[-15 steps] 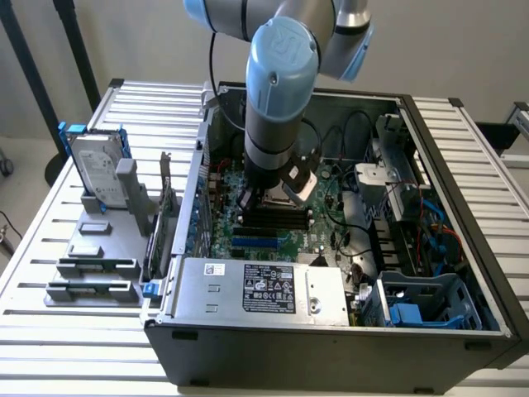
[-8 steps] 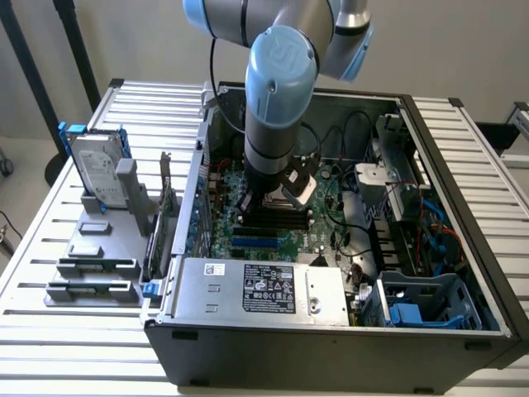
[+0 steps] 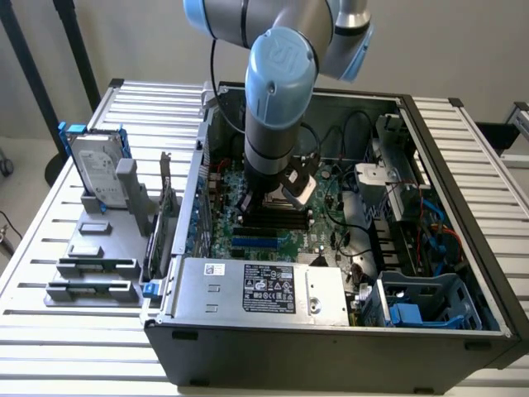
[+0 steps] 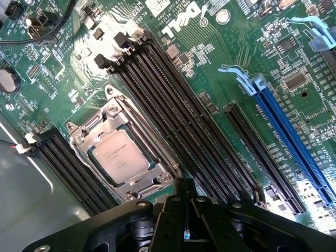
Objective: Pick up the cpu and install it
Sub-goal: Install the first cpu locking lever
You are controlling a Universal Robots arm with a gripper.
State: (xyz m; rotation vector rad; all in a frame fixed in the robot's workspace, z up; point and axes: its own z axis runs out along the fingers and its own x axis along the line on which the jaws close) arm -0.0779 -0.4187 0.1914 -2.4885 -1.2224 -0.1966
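Observation:
The cpu [image 4: 122, 156], a small square chip with a silver top, lies flat inside the metal frame of the socket [image 4: 79, 137] on the green motherboard [image 4: 247, 47]. My gripper [image 4: 185, 190] hovers just beside the socket with its black fingers pressed together and nothing between them. In the exterior view the arm reaches down into the open computer case [image 3: 463, 165], and the gripper [image 3: 277, 198] hangs over the middle of the motherboard, hiding the socket area.
Black empty memory slots [image 4: 173, 121] run on both sides of the socket, with a blue slot [image 4: 294, 142] farther off. A hard drive with blue bracket [image 3: 97, 169] stands on a grey holder [image 3: 92, 265] at the exterior view's left. The power supply [image 3: 256, 289] fills the case's front.

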